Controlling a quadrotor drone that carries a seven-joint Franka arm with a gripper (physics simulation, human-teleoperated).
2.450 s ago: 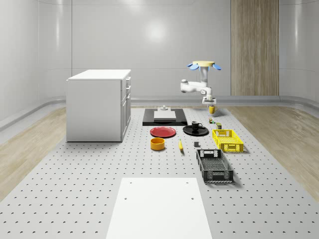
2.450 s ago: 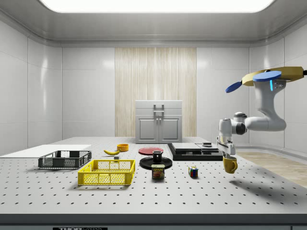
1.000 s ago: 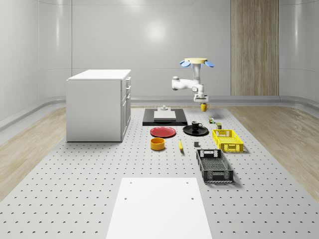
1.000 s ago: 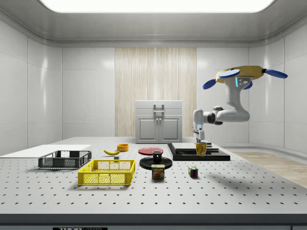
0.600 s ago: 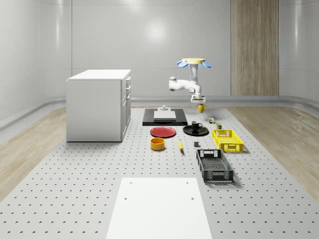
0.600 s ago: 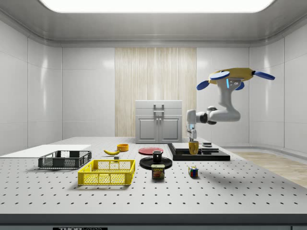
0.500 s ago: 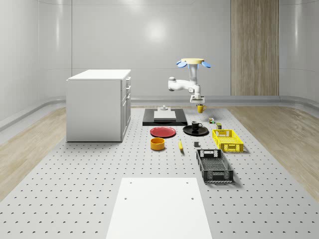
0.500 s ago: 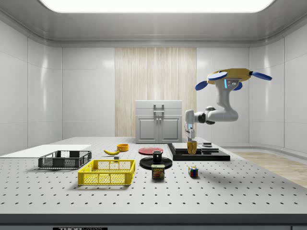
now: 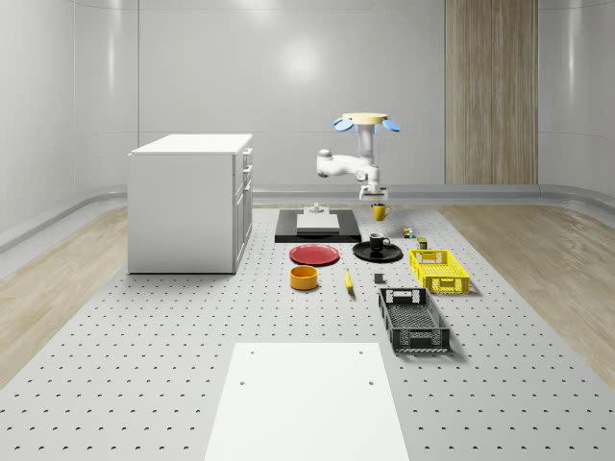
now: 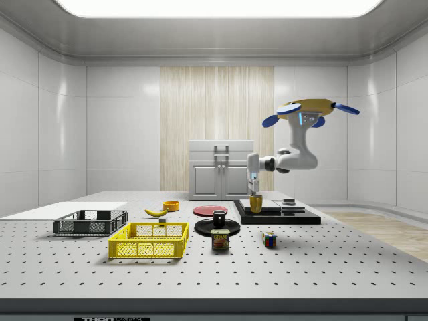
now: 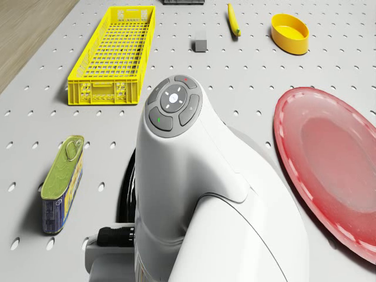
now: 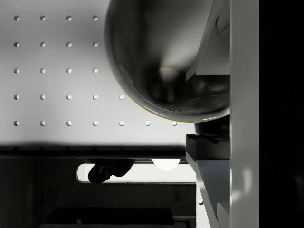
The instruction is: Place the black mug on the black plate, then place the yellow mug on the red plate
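Side view gives me the drone (image 10: pixel 306 107) hovering over the bench (image 10: pixel 321 267) beyond the black plate (image 10: pixel 217 227); its gripper (image 10: pixel 255 193) pinches the yellow mug (image 10: pixel 256 203) aloft, near the red plate (image 10: pixel 210 210).

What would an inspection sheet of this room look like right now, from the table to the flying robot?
Surface: perforated grey table, white sheet at the near end.
Job's things: black mug sits on black plate; yellow mug held in the air; red plate bare.
Clutter: yellow basket, black basket, yellow bowl, banana, tin can, puzzle cube, black platform.
Grippers: gripper shut on yellow mug; drone hovers above the table.
Cables: nothing seen.
Surroundings: white cabinet, wood wall panel.
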